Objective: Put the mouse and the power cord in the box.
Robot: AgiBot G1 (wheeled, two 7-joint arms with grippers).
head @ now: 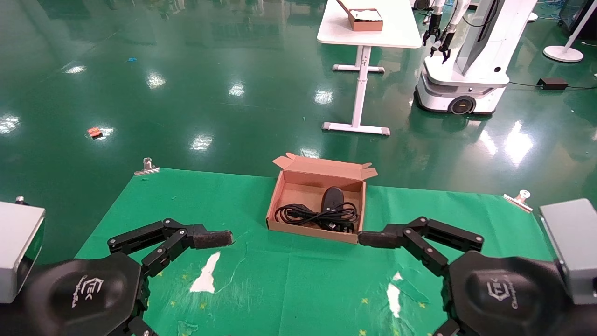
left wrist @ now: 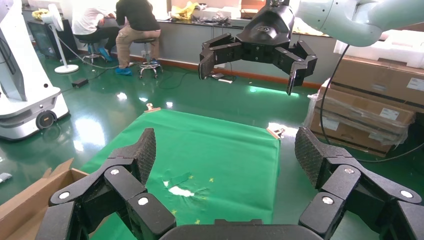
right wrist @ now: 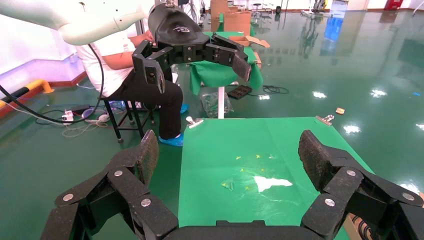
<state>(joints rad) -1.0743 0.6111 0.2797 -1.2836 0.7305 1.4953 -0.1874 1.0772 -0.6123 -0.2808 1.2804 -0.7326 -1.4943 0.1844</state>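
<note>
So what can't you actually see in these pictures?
- The mouse cable's thin end: lost in the power cord loops in the head view.
- The plug's prongs: too small in the head view.
- The box: the left wrist view's edge cuts off all but a corner; the right wrist view shows only a bit of it.
- The box's near wall hides its front floor.

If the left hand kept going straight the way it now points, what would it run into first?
Probably the right hand: the open left hand aims across the green cloth-covered table straight at it, nothing between them. The brown cardboard box lies off to the side, though depth is unclear.
</note>
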